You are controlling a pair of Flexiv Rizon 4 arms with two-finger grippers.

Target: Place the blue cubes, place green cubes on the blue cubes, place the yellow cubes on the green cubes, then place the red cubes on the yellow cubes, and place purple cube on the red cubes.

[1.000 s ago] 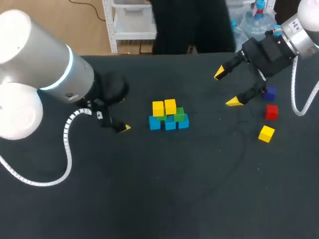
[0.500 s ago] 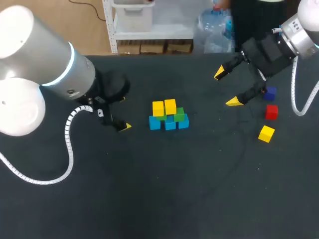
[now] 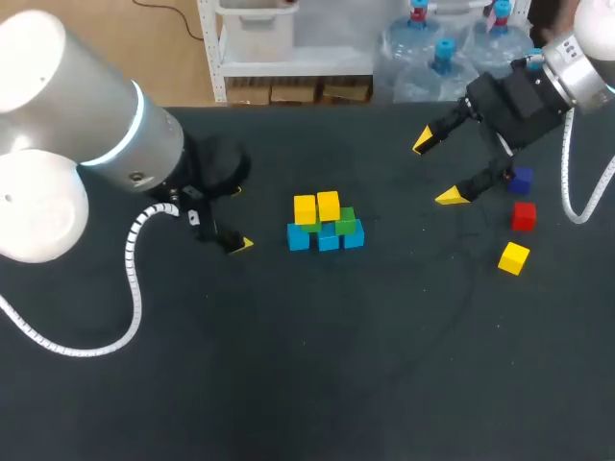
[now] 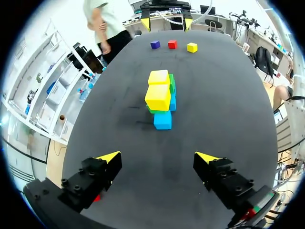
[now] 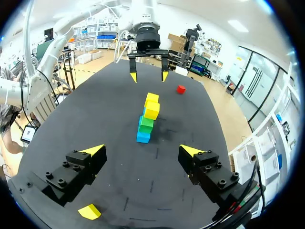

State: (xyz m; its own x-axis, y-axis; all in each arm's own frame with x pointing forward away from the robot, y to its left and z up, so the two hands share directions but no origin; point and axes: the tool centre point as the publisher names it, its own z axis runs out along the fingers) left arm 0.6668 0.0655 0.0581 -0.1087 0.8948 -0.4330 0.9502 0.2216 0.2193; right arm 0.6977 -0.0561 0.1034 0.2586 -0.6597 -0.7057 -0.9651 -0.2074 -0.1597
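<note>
Yellow-tipped left tool (image 3: pixel 237 218): at 9 o'clock of the stack and near it, low over the bench (image 3: pixel 317 375). Its fingers are spread wide with nothing between them. It looks parked to one side so that the build is left free.
Second red cube (image 5: pixel 181 88): seen in the right wrist view, on the bench just beside the left tool. The head view hides it behind that arm. It is probably there so the left arm can fetch it.
Stack (image 3: pixel 325 224): mid-bench, with a row of blue cubes at the base and green on them. Two yellow sit side by side on top toward the 9 o'clock end. The green at the 3 o'clock end is bare, most likely the seat for one more yellow.
Right tool (image 3: pixel 437 169): at 2 o'clock of the stack and well apart from it. Its fingers are wide apart and it holds nothing. It is close to the loose cubes, which fits it being the arm that fetches them.
Purple cube (image 3: pixel 521 180): on the bench just at 3 o'clock of the right tool, at the 12 o'clock end of a short column. It goes on last, so it waits.
Red cube (image 3: pixel 523 215): in the middle of that column, apart from its neighbours.
Yellow cube (image 3: pixel 514 257): at the 6 o'clock end, with space around it for fingers. I judge it the next pick.
</note>
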